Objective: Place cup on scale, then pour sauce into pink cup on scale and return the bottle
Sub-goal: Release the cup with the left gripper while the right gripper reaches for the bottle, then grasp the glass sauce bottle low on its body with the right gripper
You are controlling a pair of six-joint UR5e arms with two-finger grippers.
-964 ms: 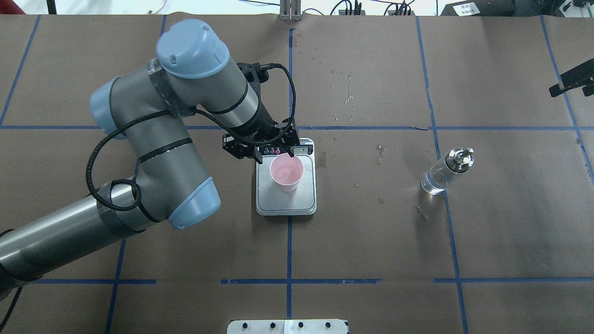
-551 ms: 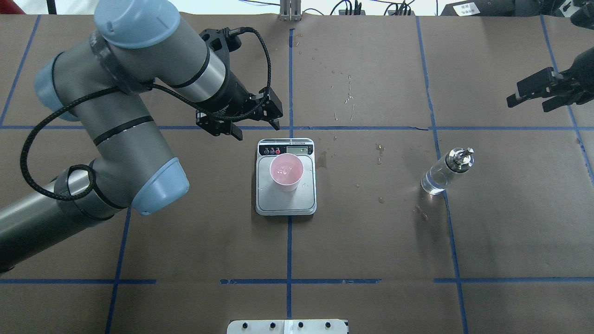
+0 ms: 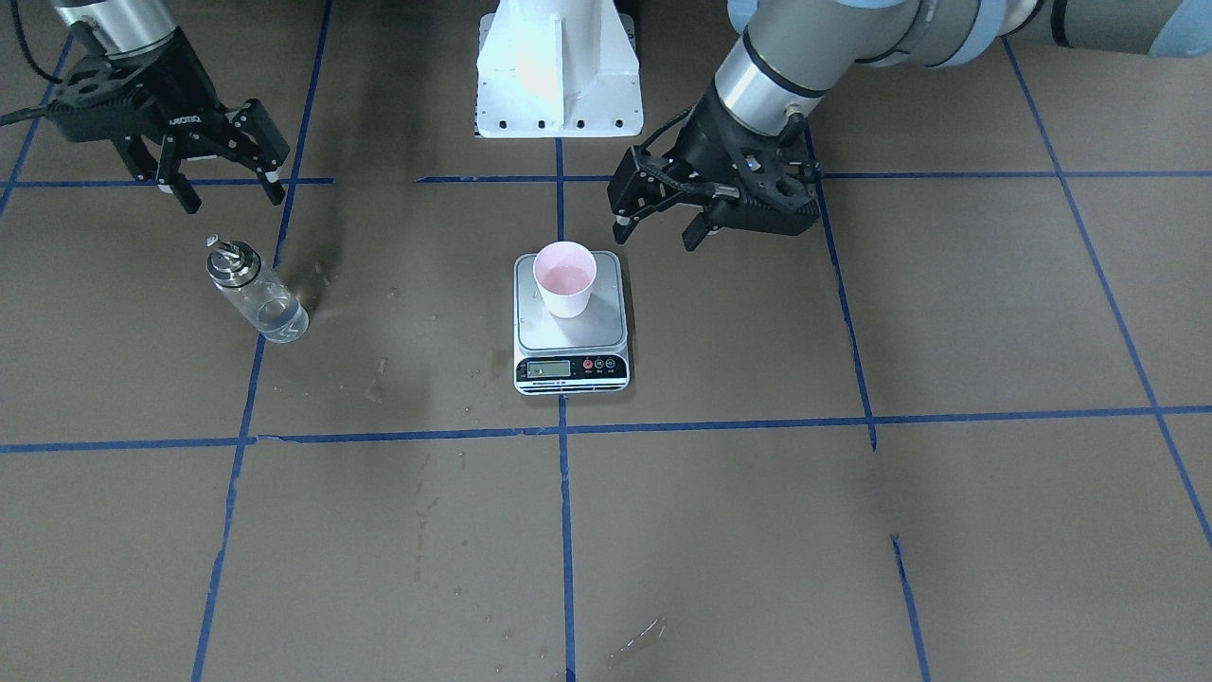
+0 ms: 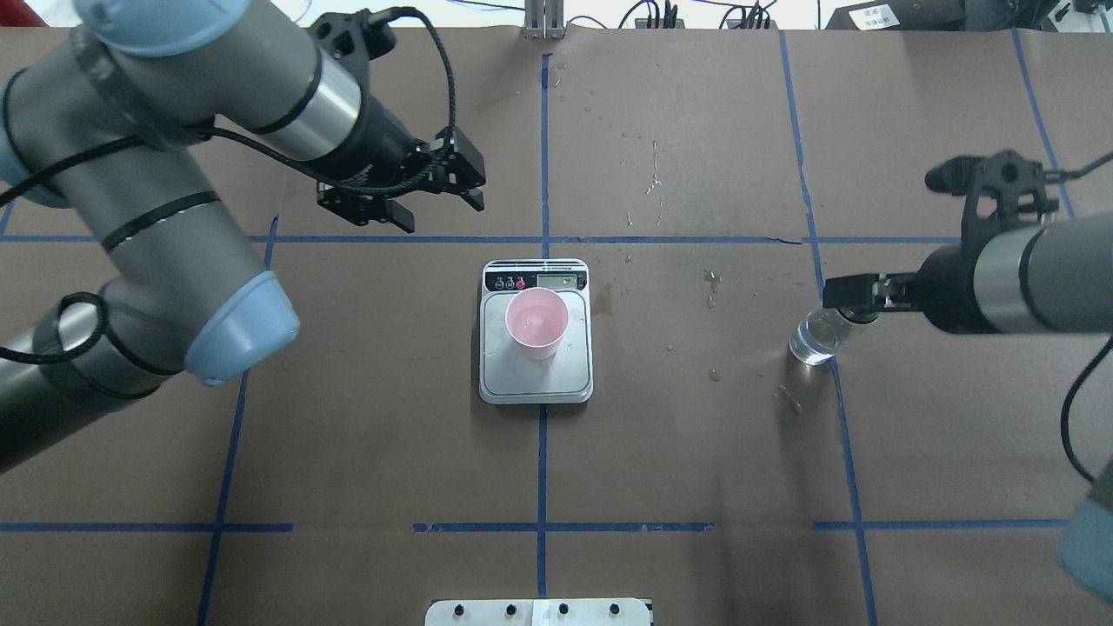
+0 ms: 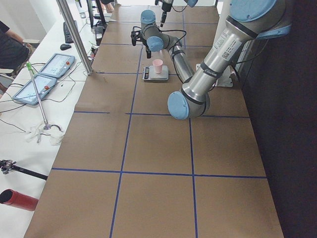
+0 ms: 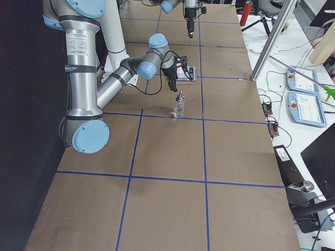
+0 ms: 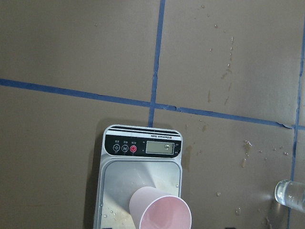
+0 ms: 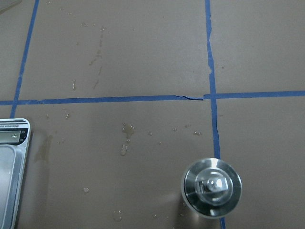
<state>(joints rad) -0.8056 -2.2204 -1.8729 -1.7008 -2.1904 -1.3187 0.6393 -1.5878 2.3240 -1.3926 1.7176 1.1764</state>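
Bottle pickup pending, cup seated on scale

Right gripper [image 3: 225, 185] hung empty with fingers spread just over the clear cylindrical glass bottle with a silver metal pourer cap [image 3: 256, 289]; how close it was, the views left unclear. Left gripper [image 3: 655, 232], also spread and empty, was moving up and away from the small pale pink tapered cup [image 4: 536, 323], which sat upright on the flat steel-topped kitchen scale [image 4: 536, 382]. The glass looked rigid, smooth and probably slick, weighted low by clear watery sauce [image 3: 279, 322]. A grip around the body below the cap seemed safest.
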